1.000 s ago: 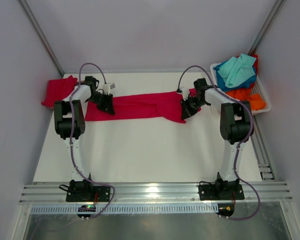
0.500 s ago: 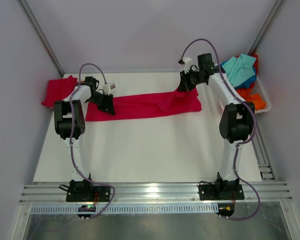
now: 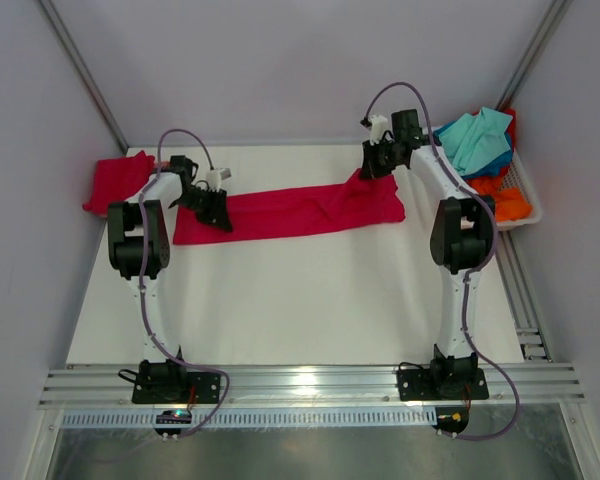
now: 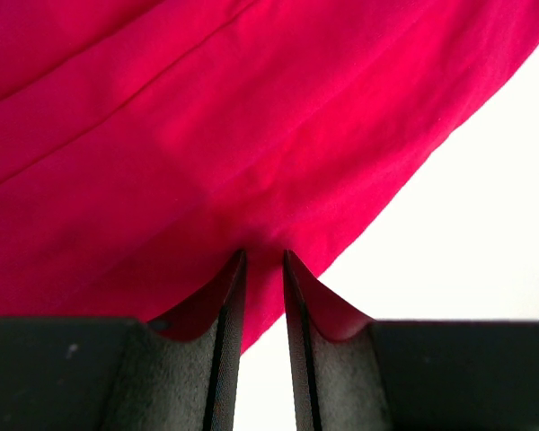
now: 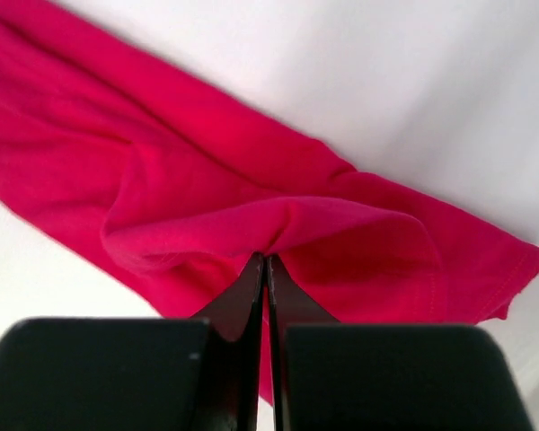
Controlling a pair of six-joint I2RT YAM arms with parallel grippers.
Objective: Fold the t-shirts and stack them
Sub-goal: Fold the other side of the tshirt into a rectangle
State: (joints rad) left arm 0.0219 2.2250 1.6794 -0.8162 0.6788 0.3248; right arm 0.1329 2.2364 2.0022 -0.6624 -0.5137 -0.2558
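Spanning the white table (image 3: 280, 300): crimson-red cloth t-shirt (image 3: 290, 212) | left gripper (image 4: 260, 260), part open, rests on its left end | right gripper (image 5: 266, 262) pinched its right end

- A crimson t-shirt (image 4: 207, 135) fills the upper and left frame, with a seam line running diagonally across it.
- The left claw (image 4: 262, 260) sits at the bottom edge. Its two dark fingers (image 4: 225, 341) stand narrowly apart, and the cloth lies unpinched under their tips.
- Cloth lies beneath both fingers.
- White surface (image 4: 467, 215) shows at right.
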